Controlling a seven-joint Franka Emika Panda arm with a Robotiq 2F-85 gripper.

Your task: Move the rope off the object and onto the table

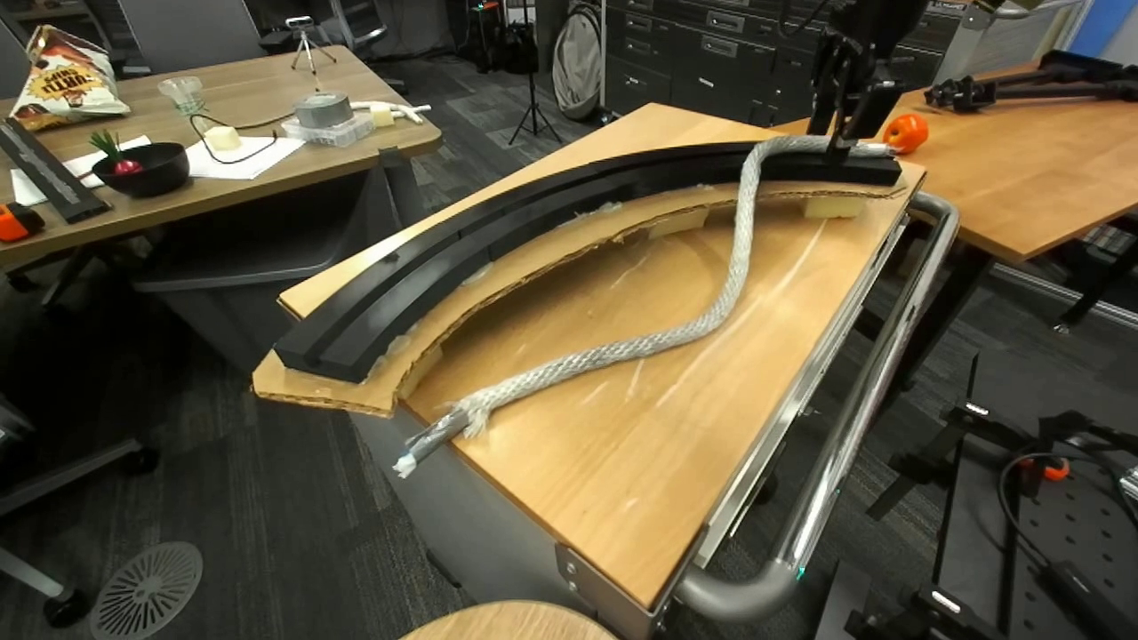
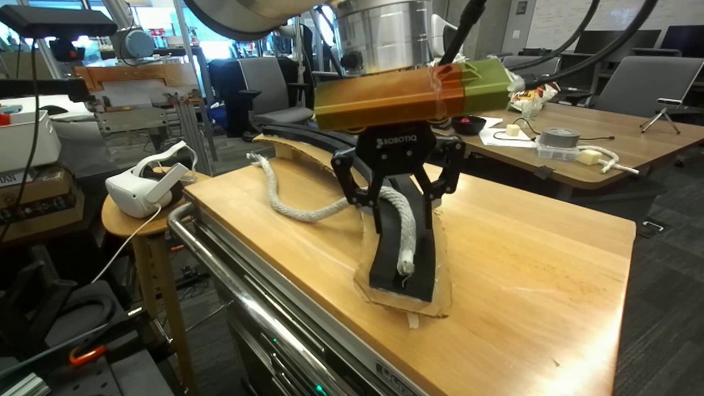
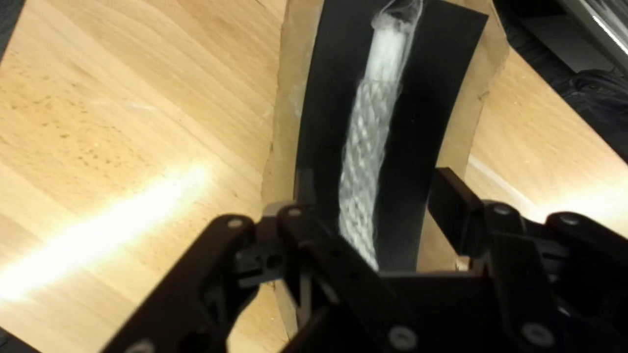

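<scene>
The pale braided rope [image 1: 738, 258] has one end lying along the near part of the black curved object [image 1: 533, 222]. The rope bends over the object's inner edge. Its rest snakes across the wooden table [image 1: 605, 498], with the frayed far end past the table's edge. My gripper [image 2: 403, 228] is open over the object, its fingers apart on either side of the rope. In the wrist view the rope [image 3: 365, 132] runs between the open fingers [image 3: 373, 186] and shows no contact with the right finger. The left finger partly covers the rope's lower part there.
A cardboard base [image 2: 445, 291] on foam blocks carries the object. A shiny metal rail [image 1: 853, 444] runs along the table edge. A second wooden table [image 1: 1031, 178] with an orange round item [image 1: 906, 132] adjoins. A stool with a white headset [image 2: 140, 187] stands near one corner.
</scene>
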